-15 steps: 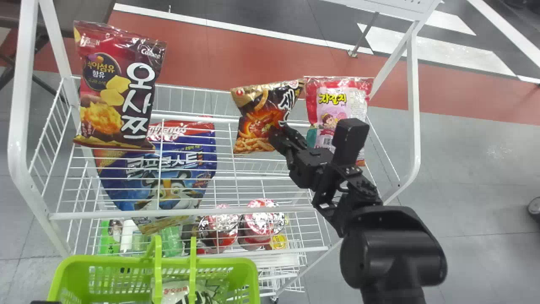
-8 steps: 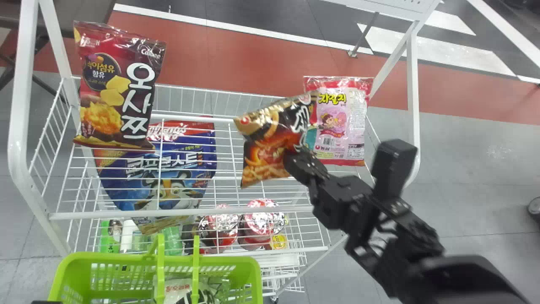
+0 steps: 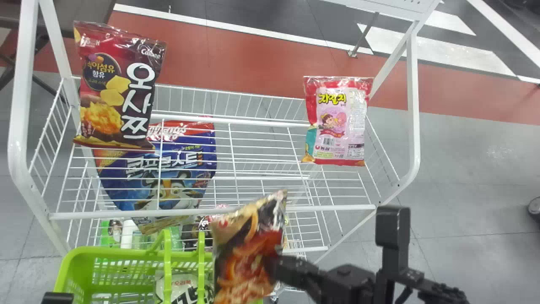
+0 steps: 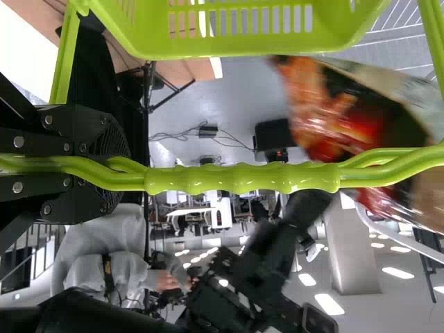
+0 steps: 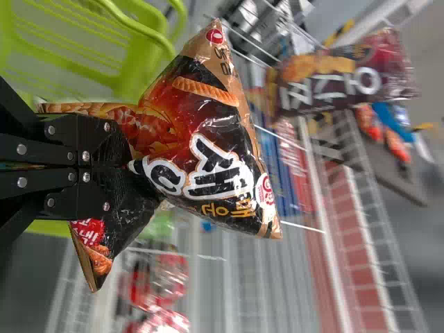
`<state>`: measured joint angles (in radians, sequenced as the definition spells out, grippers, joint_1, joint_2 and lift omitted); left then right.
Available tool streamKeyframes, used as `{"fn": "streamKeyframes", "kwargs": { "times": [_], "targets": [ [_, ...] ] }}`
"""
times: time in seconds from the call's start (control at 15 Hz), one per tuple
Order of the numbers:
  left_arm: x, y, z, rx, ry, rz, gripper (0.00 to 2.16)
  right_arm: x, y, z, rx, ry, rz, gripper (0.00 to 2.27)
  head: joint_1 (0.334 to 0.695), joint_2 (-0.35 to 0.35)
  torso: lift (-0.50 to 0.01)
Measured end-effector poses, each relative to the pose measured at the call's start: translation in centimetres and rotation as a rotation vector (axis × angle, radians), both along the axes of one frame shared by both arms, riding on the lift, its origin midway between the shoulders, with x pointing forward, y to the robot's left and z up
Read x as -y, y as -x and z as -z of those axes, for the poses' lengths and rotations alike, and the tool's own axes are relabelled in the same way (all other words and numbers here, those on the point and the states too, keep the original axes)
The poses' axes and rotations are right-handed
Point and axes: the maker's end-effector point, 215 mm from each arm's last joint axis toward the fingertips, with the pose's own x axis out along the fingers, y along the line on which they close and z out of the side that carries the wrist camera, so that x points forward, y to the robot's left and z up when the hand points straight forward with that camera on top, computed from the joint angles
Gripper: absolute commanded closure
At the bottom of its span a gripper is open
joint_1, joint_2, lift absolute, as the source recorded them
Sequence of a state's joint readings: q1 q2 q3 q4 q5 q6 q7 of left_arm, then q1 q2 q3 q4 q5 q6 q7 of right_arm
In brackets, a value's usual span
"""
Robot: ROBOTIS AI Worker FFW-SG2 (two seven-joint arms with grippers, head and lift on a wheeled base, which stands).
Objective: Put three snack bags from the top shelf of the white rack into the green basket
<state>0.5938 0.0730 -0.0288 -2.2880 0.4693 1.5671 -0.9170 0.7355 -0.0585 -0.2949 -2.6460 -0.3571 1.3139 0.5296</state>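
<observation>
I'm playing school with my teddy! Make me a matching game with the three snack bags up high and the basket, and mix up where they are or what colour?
Things:
1. black-and-gold bag
2. pink-and-red bag
3. brown-and-red bag
4. basket

Places or colours:
A. right side of the top shelf
B. in the right gripper
C. green
D. left side of the top shelf

Pairs: 1-B, 2-A, 3-D, 4-C

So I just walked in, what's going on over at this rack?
A robot is loading snack bags into a green basket. Its right tool grips a dark bag by the basket; its left tool holds the basket's handle. A white bag lies inside, and a red bag and a pink bag sit on the top shelf.
</observation>
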Motion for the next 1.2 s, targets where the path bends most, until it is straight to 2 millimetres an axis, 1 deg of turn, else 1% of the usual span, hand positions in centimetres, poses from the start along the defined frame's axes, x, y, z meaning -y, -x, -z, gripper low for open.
{"fn": "streamKeyframes", "kwargs": {
  "times": [0.2,0.27,0.47,0.6,0.67,0.73,0.8,0.87,0.93,1.0,1.2],
  "targets": [
    [0.1,0.0,0.2,-0.005,-0.001,0.001,2.15,-1.5,3.9,1.8,-0.142,-0.048,-0.04,1.98,0.695,-0.35,0.0],
    [0.1,0.0,0.3,-0.008,0.0,0.001,2.15,-1.9,4.8,2.5,-0.174,-0.061,-0.048,1.98,0.695,-0.35,0.0],
    [0.4,0.2,0.3,-0.012,0.004,0.007,2.15,-4.2,7.7,5.8,-0.28,-0.12,-0.088,1.98,0.695,-0.35,0.0],
    [0.7,0.4,0.2,-0.012,0.006,0.016,2.15,-6.3,9.0,6.5,-0.311,-0.151,-0.133,1.98,0.695,-0.35,0.0],
    [0.9,0.5,0.2,-0.012,0.008,0.02,2.15,-7.4,9.3,6.5,-0.311,-0.158,-0.156,1.98,0.695,-0.35,0.0],
    [1.0,0.6,0.1,-0.014,0.012,0.024,2.15,-8.4,9.2,6.6,-0.297,-0.158,-0.177,1.91,0.695,-0.35,0.0],
    [1.1,0.8,0.1,-0.017,0.015,0.026,2.15,-9.2,8.8,6.7,-0.271,-0.155,-0.189,1.65,0.695,-0.35,0.0],
    [1.0,0.9,0.1,-0.019,0.017,0.027,2.15,-9.6,7.9,6.7,-0.233,-0.15,-0.193,0.8,0.695,-0.35,0.0],
    [1.0,1.0,0.1,-0.022,0.018,0.027,2.15,-9.7,7.2,6.8,-0.202,-0.142,-0.19,0.02,0.695,-0.35,0.0],
    [1.0,1.1,0.1,-0.023,0.018,0.026,2.15,-9.6,6.5,7.0,-0.178,-0.13,-0.185,0.0,0.695,-0.35,0.0],
    [1.0,1.1,0.1,-0.022,0.016,0.027,2.15,-8.6,5.9,7.6,-0.159,-0.103,-0.168,0.05,0.695,-0.35,0.0]
  ]
}}
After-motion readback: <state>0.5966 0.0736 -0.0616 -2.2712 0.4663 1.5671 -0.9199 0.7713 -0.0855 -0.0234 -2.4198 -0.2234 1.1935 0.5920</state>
